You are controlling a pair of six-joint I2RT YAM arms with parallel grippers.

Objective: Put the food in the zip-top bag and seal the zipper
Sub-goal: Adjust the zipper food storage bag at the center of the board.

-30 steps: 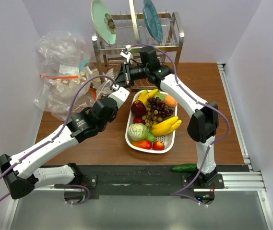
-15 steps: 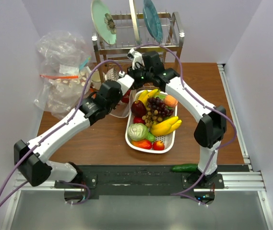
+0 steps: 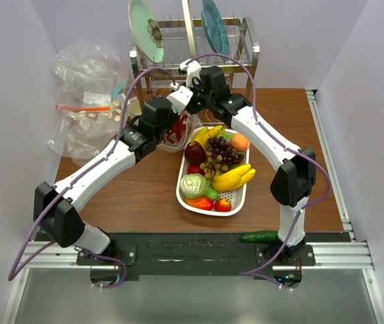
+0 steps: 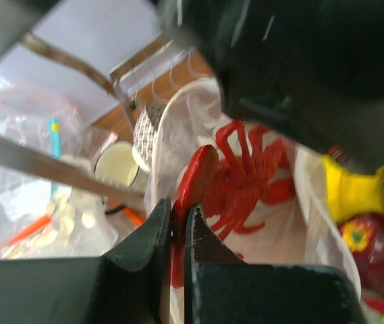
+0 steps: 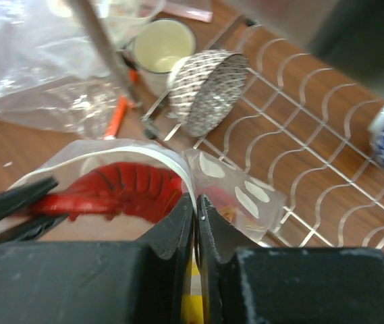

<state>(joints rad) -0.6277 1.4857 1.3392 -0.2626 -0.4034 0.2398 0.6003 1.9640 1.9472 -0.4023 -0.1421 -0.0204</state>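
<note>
The red lobster (image 4: 245, 177) sits in the open mouth of the clear white-dotted zip-top bag (image 4: 316, 229), and my left gripper (image 4: 179, 206) is shut on one of its flat red ends. My right gripper (image 5: 196, 199) is shut on the bag's rim, beside the pale zipper (image 5: 156, 154) strip that arches over the lobster (image 5: 121, 189). From above, bag and lobster (image 3: 175, 129) hang just behind the left end of the white tray (image 3: 244, 196). In the tray lie more food: a dark red apple (image 3: 194, 152), a peach (image 3: 239, 141) and small red fruits (image 3: 223, 204).
The tray also holds yellow bananas (image 3: 235, 177), a pale green cabbage (image 3: 193, 183) and grapes (image 3: 220, 155). A wire dish rack (image 3: 198, 61) with plates stands right behind the grippers. A bulky clear bag (image 3: 87, 101) lies at the back left. A cucumber (image 3: 259, 236) rests at the near edge.
The left arm has stretched back and right toward the rack, carrying the lobster to the bag's mouth. The right wrist has shifted right and down, still holding the bag's rim.
</note>
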